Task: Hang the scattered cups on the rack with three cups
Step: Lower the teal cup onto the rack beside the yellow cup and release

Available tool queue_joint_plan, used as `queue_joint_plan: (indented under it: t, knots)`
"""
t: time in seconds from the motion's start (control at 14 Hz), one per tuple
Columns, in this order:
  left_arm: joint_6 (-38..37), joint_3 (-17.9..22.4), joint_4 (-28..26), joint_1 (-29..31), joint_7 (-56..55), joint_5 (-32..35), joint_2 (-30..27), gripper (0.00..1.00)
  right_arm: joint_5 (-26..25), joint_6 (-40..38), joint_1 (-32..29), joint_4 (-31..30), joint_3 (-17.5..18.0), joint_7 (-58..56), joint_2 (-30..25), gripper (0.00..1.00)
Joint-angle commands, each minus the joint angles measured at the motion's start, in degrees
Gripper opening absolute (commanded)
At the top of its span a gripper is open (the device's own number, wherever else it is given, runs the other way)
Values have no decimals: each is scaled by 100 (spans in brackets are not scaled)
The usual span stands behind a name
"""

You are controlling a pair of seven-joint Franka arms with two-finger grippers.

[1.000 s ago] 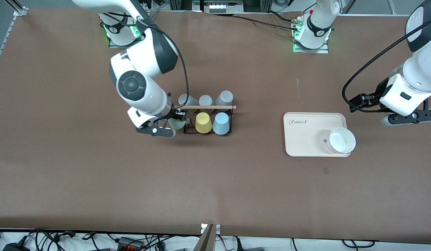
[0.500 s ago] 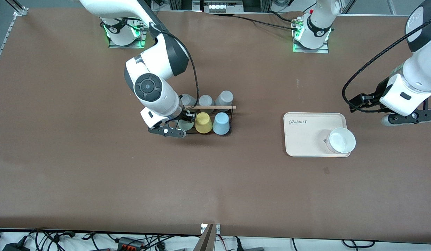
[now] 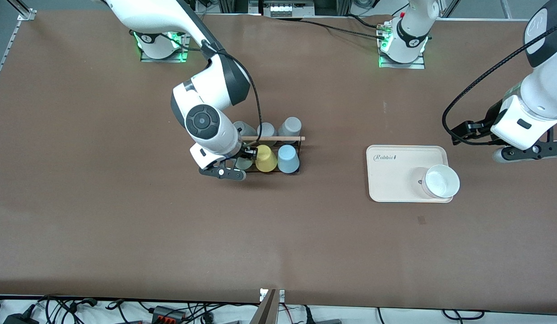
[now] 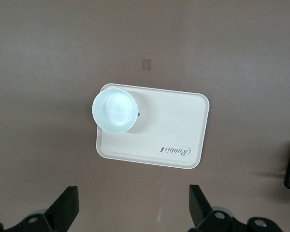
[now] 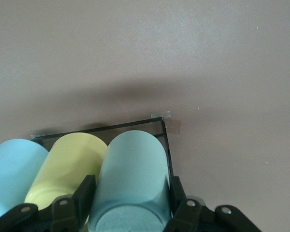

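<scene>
**Mint cup brought into the rack's end slot**

Since a second ago the right arm has carried the right gripper (image 3: 240, 161) and the mint green cup (image 3: 243, 163) sideways from just outside the rack (image 3: 291, 139) into its end nearest the right arm's side of the table; the cup now sits in line with the yellow cup (image 3: 265, 158) and the light blue cup (image 3: 287, 158), just beside the yellow one. The left arm has not moved.

In the right wrist view the mint green cup (image 5: 131, 180) lies between the two fingers (image 5: 83, 194), which are closed against its sides near the flat closed end. That closed end faces the wrist camera, and the cup's long axis runs away from it toward the rack's wire corner (image 5: 162, 126), roughly parallel to its yellow and blue neighbours.

Three grey cups (image 3: 290, 126) stand in the rack's row nearer the robots' bases.

The left gripper (image 4: 133, 208) waits in the air, jaws wide apart and holding nothing, above the table's edge of a cream tray (image 3: 395, 180) with a white bowl (image 3: 440, 181) in one corner.
</scene>
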Motion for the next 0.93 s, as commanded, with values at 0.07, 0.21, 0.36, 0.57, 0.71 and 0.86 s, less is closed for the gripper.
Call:
queue_joint_plan:
  t: [0.07,0.21,0.36,0.57,0.71,0.86]
  knots:
    - [69,-19,-152,42,-16,-100,-159,100,8,17,61,170,-57,104,247,25]
    - [69,-19,-152,42,-16,-100,-159,100,17,34,52,179,-83,121,247,99]
    - [69,-19,-152,42,-16,-100,-159,100,35,-79,-9,423,-110,95,186,100]
    - [69,-19,-152,42,-16,-100,-159,100,8,-824,-10,1160,-398,86,133,100]
    - [69,-19,-152,42,-16,-109,-159,100,8,-1246,-44,1671,-706,25,107,100]
    - [69,-19,-152,42,-16,-100,-159,100,0,-1424,-141,1901,-1075,-158,107,100]
